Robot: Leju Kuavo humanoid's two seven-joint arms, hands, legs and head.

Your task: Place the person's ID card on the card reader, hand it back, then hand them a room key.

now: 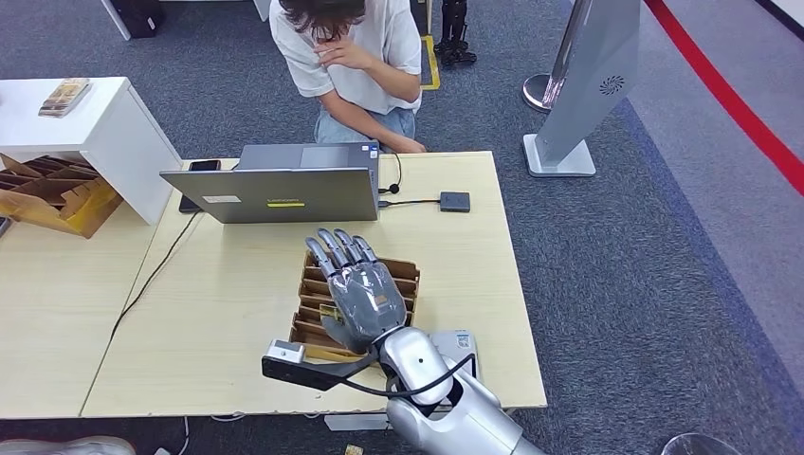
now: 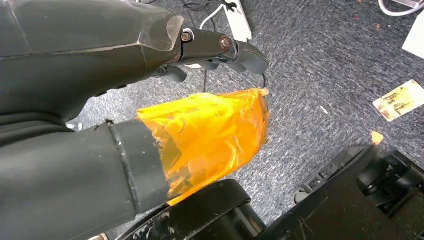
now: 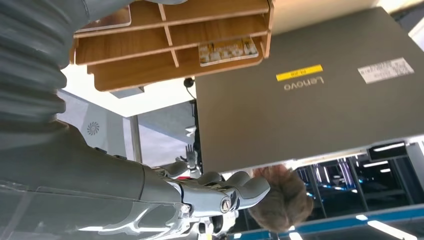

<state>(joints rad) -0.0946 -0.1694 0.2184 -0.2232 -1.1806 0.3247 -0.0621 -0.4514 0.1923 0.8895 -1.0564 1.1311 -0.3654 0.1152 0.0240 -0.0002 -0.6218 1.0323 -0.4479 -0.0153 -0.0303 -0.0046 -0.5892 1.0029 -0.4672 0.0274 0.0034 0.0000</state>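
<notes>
The robot's right hand (image 1: 358,289) hovers in the centre of the head view over a wooden slotted rack (image 1: 403,284), fingers extended and slightly apart, holding nothing that can be seen. The left hand (image 2: 220,50) hangs over grey carpet, fingers extended, apparently empty; an orange film covers its thumb. In the right wrist view a patterned card (image 3: 228,50) stands upright in one slot of the rack, likely a room key; the ID card cannot be identified. Such a card is probably light, thin, stiff and smooth, so it could slip: pinching an exposed edge between thumb and finger looks the safest hold, since the slot walls leave little room around it. The rack sits on a pale wooden table (image 1: 237,313), in front of an open grey laptop (image 1: 280,194) at upper centre, with a small dark device (image 1: 454,201) cabled to its right. A person (image 1: 351,66) sits beyond the table's far edge. Grey carpet surrounds, with a red line at upper right.
</notes>
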